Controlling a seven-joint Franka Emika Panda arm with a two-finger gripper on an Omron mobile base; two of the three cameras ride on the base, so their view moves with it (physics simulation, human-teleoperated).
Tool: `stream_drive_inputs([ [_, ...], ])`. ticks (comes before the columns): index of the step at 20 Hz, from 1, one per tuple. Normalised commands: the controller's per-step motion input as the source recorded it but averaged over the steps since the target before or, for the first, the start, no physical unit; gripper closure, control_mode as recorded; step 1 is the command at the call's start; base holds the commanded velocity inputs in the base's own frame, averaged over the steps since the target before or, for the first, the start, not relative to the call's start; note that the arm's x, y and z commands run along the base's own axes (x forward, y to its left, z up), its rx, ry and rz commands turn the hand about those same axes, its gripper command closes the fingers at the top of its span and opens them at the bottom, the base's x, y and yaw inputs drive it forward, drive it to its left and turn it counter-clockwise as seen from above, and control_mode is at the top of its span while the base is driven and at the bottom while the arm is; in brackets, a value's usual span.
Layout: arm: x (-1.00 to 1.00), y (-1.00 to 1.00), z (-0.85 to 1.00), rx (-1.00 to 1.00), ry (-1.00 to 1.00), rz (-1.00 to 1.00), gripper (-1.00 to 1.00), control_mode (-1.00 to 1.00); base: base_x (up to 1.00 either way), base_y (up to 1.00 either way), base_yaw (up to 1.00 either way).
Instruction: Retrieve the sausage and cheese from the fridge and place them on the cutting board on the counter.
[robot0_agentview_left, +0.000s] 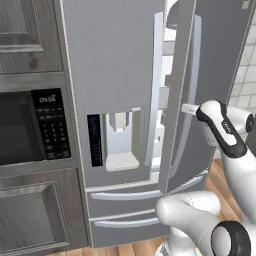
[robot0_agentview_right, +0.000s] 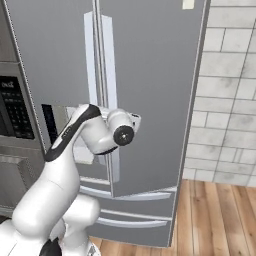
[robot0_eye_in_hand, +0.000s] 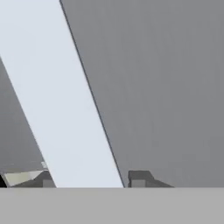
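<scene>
With its gripper (robot0_eye_in_hand: 89, 179) narrowed around the right fridge door's pale handle (robot0_eye_in_hand: 65, 109), the arm should pull outward steadily along the hinge arc, since the fridge (robot0_agentview_left: 115, 75) stands barely ajar.

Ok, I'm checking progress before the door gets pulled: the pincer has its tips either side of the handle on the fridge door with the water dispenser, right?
Not quite. The pincer has its tips either side of the handle on the plain door of the fridge, not the door with the water dispenser. The right base view shows the hand at that plain door's handle.
</scene>
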Motion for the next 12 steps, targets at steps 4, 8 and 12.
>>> stream_drive_inputs([
  [4, -0.51, -0.76, 0.18, -0.12, 0.08, 0.14, 1.00, -1.00, 0.00, 0.00, 0.00],
  [8, -0.49, -0.84, 0.11, -0.11, 0.05, 0.16, 1.00, -1.00, 0.00, 0.00, 0.00],
  [12, -0.54, -0.98, 0.01, -0.04, 0.00, 0.20, 1.00, -1.00, 0.00, 0.00, 0.00],
])
